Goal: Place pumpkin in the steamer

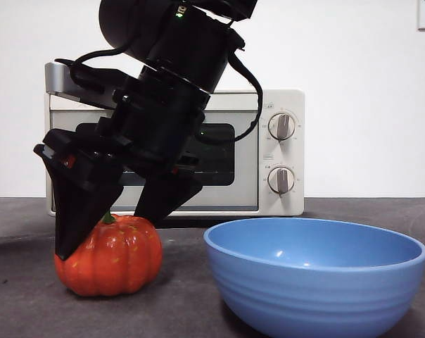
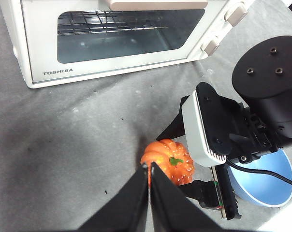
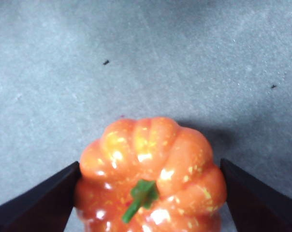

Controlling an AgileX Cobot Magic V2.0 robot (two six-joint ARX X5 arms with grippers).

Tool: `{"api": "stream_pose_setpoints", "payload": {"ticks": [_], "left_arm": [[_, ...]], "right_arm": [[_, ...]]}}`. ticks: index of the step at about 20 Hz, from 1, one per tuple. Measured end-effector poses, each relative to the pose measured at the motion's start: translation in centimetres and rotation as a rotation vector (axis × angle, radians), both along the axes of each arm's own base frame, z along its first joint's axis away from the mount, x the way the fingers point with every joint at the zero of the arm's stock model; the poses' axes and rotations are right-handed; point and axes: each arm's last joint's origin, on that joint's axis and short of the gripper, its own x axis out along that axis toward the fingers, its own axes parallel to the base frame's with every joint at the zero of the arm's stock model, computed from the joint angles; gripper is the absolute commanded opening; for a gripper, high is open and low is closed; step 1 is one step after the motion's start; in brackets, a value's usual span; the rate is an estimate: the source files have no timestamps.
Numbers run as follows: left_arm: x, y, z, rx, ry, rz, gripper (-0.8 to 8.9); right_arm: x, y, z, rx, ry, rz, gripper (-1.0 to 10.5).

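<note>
My right gripper (image 1: 117, 229) is down at the pumpkin (image 1: 110, 255), which sits on the grey table (image 1: 177, 296) in front of the steamer (image 1: 269, 151) and just left of the blue bowl (image 1: 318, 271) in the front view. My jaws are spread wide, one on each side of the pumpkin. In my right wrist view the pumpkin (image 3: 151, 176) fills the gap between them, green stem (image 3: 141, 197) up, and both jaws sit hard against its flanks. From that angle I think they are touching its skin, but I cannot tell whether they are pressing on it. The pumpkin rests on the table with its base flat, upright, not lifted.

In the front view one jaw comes down over the pumpkin's left shoulder and the other ends by its top, near the stem. My arm leans in from above, dark and large, covering much of the steamer's door.

My left gripper (image 2: 149, 169) hangs back above the table, its two jaws pressed together with only a thin line between them, holding nothing. From its wrist view I see the pumpkin (image 2: 167, 162) just beyond its tips, the right gripper (image 2: 204, 159) reaching around it, and the bowl (image 2: 262, 183) on the far side of that arm. The steamer (image 2: 44, 53) stands well apart from the pumpkin, its door closed, the wire rack (image 2: 102, 24) showing through the glass.
</note>
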Motion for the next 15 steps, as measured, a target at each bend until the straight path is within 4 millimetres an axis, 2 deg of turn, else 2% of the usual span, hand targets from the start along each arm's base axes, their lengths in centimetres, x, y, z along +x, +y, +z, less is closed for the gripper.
{"api": "stream_pose_setpoints", "payload": {"ticks": [4, 6, 8, 10, 15], "left_arm": [[0.0, 0.0, 0.0, 0.0, 0.0, 0.0, 0.15], [0.0, 0.0, 0.0, 0.0, 0.0, 0.0, 0.15], [0.0, 0.0, 0.0, 0.0, 0.0, 0.0, 0.15], [0.0, 0.0, 0.0, 0.0, 0.0, 0.0, 0.15], [0.0, 0.0, 0.0, 0.0, 0.0, 0.0, 0.15]], "right_arm": [[-0.2, -0.4, 1.3, -0.026, -0.02, -0.019, 3.5], [-0.4, -0.8, 3.7, 0.015, -0.051, -0.023, 3.5], [-1.1, -1.7, 6.9, 0.077, -0.091, -0.026, 3.5], [-1.9, -2.9, 9.1, 0.103, -0.106, -0.031, 3.5], [-3.8, -6.8, 13.0, 0.095, -0.092, -0.07, 3.5]]}}
